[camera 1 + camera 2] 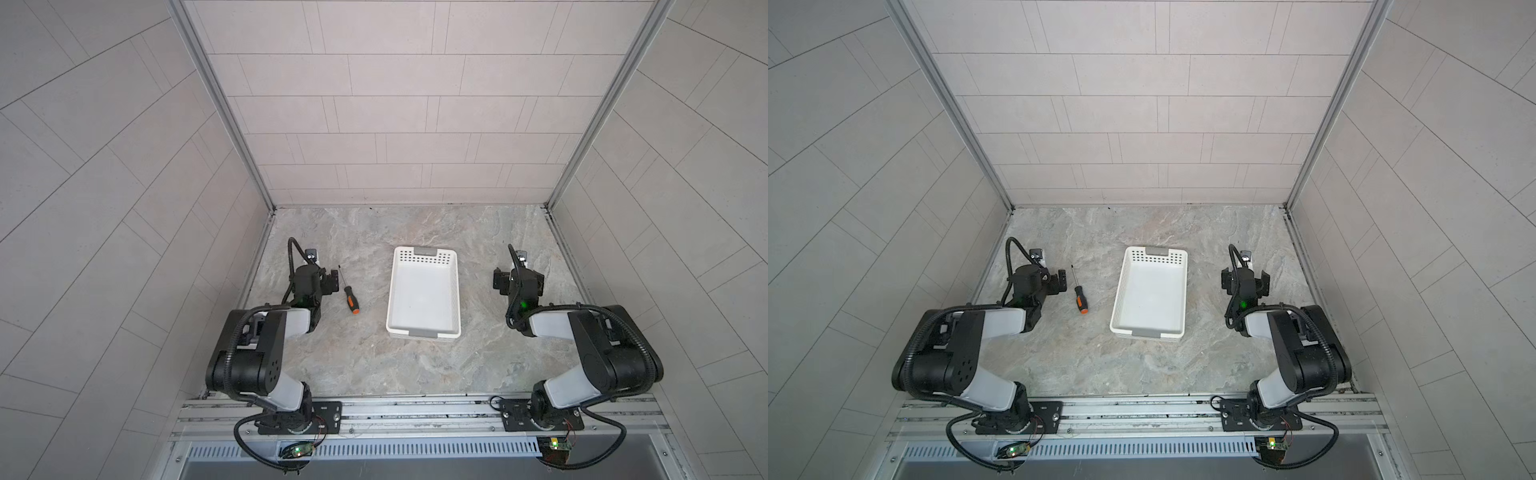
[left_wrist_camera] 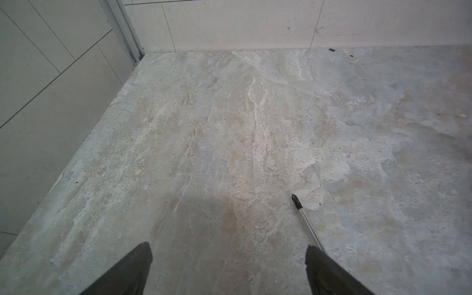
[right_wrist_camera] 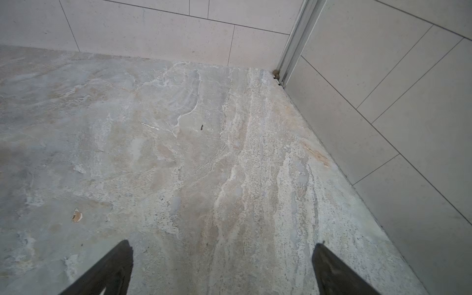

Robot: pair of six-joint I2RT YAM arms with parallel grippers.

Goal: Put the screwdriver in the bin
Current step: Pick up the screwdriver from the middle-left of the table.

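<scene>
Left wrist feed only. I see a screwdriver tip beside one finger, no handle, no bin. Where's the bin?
Observer: The bin sits mid-way across the table, to the robot's right of the screwdriver, with bare surface between them.
Operator: Which way does the handle point?
Observer: Toward the near edge, orange end nearest it; the shaft points toward the back wall.
Operator: Anything in the bin?
Observer: Nothing shows inside it in both top views.
</scene>
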